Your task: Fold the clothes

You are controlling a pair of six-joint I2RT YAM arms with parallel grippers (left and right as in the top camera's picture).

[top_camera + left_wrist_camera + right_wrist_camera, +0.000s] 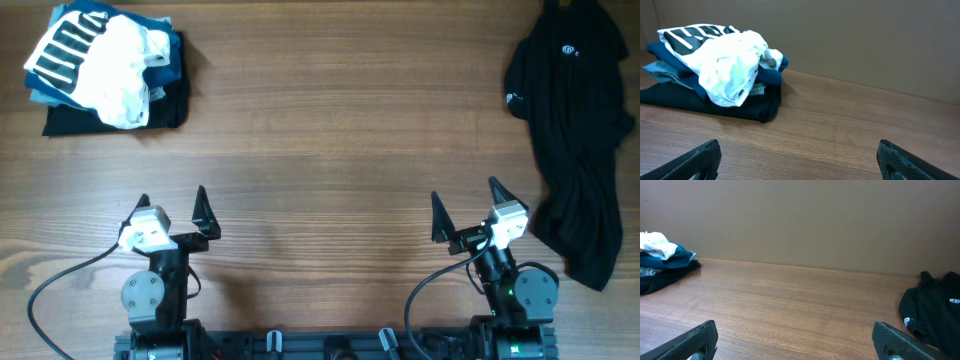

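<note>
the black garment lies crumpled and stretched long on the surface, not yet folded, so it looks like the piece to take up now. the right claw hangs with jaws spread wide and empty, near the garment's lower end. the left claw, likewise spread and empty, is well apart from the garment. far across from the garment sits the stack, topped by the white t-shirt. best to pinch a single edge of the garment, draw it onto bare wood beside it, and spread it flat before any fold. a bunched grab would likely trap wrinkles.
</note>
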